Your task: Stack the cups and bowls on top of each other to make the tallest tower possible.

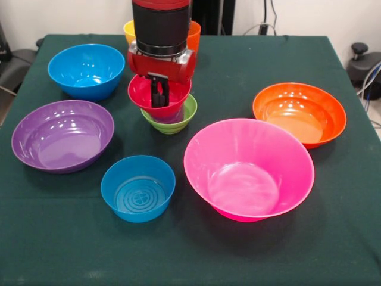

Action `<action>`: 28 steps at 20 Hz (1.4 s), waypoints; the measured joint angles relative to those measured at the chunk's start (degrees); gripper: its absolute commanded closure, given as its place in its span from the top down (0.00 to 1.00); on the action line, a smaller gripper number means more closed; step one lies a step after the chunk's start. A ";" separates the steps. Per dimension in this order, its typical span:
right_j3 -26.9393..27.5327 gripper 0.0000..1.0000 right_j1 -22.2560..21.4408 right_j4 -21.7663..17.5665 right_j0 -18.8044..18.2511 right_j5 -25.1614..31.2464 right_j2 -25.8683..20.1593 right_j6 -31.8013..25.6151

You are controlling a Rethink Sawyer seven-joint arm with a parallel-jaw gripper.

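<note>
Front view: the gripper (159, 94) hangs from the red and black arm directly over the red bowl (150, 90), its dark fingers (155, 95) drawn close together and reaching down inside the bowl's hollow; whether they pinch anything cannot be told; they appear to hold nothing.

The red bowl sits nested in a purple cup (171, 118), of which only a sliver shows, and that in turn in the green bowl (181, 119), which rests on the worktop (333, 238) near its middle; a low pile of three.

Behind the arm, mostly hidden, stand the yellow cup (128, 30) and the orange cup (194, 34), not yet on the pile.

Standing apart on the green cloth: mid-sized blue bowl (86, 70) at left rear; purple bowl (62, 136) at left; small blue bowl (138, 188) in front; large pink bowl (249, 169) at front right; orange bowl (299, 113) at right.

Handling, as judged: the pieces look like thin glossy plastic, light, stiff and slippery; a nudge could slide or tip them; the rim is the sound place to take hold, one finger inside the wall and one outside; the nested pile stands slightly off-centre and would likely topple under side load
</note>
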State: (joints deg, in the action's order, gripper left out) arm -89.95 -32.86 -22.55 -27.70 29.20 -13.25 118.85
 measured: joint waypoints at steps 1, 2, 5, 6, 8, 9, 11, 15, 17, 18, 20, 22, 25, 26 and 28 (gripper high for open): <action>-0.20 0.00 -0.23 0.15 0.09 0.00 0.00 0.00; -0.45 0.00 -0.55 0.38 0.23 0.00 0.00 0.00; -1.30 0.00 -1.80 0.99 0.67 0.00 0.01 0.00; -1.55 0.00 -2.25 1.16 0.79 0.00 0.01 0.00; -1.80 0.00 -2.81 1.32 0.92 0.00 0.02 0.00; -1.91 0.00 -3.10 1.39 0.98 0.00 0.02 0.00; -2.09 0.00 -3.59 1.52 1.11 0.00 0.02 0.00; -2.43 0.00 -4.60 1.63 1.41 0.00 0.02 0.00; -2.51 0.00 -4.77 1.63 1.47 0.00 0.02 0.00; -2.59 0.00 -4.93 1.63 1.51 0.00 0.02 0.00; -2.70 0.00 -5.12 1.63 1.54 0.01 0.02 0.00; -2.77 0.00 -5.30 1.63 1.60 0.01 0.03 0.00; -2.80 0.00 -5.36 1.64 1.77 0.00 0.12 0.00; -2.79 0.00 -5.36 1.63 1.80 0.01 0.13 0.00; -2.78 0.00 -5.34 1.64 1.85 0.00 0.15 0.00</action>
State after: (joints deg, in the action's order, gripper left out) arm -92.73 -38.20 -20.91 -25.85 29.20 -13.11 118.85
